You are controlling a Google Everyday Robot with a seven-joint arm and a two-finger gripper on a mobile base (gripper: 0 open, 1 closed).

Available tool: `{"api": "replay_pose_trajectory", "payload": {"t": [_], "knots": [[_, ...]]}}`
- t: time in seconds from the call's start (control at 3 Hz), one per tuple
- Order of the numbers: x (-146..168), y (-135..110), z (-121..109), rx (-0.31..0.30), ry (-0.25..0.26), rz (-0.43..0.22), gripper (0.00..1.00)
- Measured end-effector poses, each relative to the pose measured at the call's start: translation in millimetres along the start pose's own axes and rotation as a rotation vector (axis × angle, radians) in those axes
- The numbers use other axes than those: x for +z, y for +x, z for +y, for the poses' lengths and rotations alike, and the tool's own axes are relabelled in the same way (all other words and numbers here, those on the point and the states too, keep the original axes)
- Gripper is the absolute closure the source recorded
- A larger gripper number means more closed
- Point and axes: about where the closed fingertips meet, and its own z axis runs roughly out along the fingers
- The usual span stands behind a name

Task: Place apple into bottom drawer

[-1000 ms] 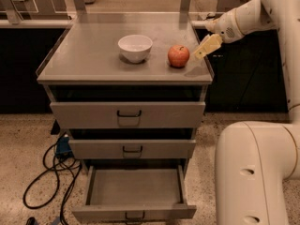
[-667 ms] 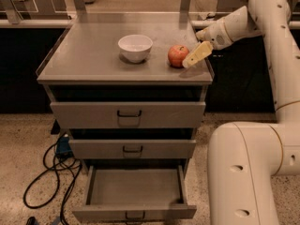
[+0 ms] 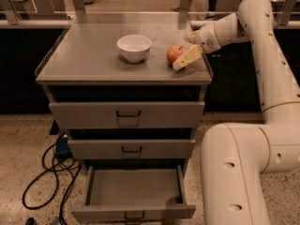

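Note:
The red apple [image 3: 175, 53] sits on the cabinet top [image 3: 93, 55], right of the white bowl [image 3: 134, 47]. My gripper [image 3: 183, 51] reaches in from the right at the apple's right side. It is open, with one yellowish finger [image 3: 187, 57] in front of the apple and the other behind it. The bottom drawer [image 3: 133, 189] is pulled out below, and its flat grey inside holds nothing.
The two upper drawers [image 3: 127, 114] are closed. My white arm [image 3: 262, 55] arcs down the right side to the base [image 3: 239, 172]. A black cable [image 3: 51, 172] lies on the floor to the left of the cabinet. Railings stand behind the cabinet.
My gripper has moved left across the cabinet top, up to the apple. The apple and bowl have not moved.

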Motion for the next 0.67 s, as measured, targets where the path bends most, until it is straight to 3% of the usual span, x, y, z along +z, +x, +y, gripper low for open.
{"api": "replay_pose_trajectory", "payload": {"t": [0.33,0.67], "knots": [[14.7,13.3,-0.9,0.028,-0.01,0.045,0.0],[14.7,13.3,-0.9,0.028,-0.01,0.045,0.0]]}}
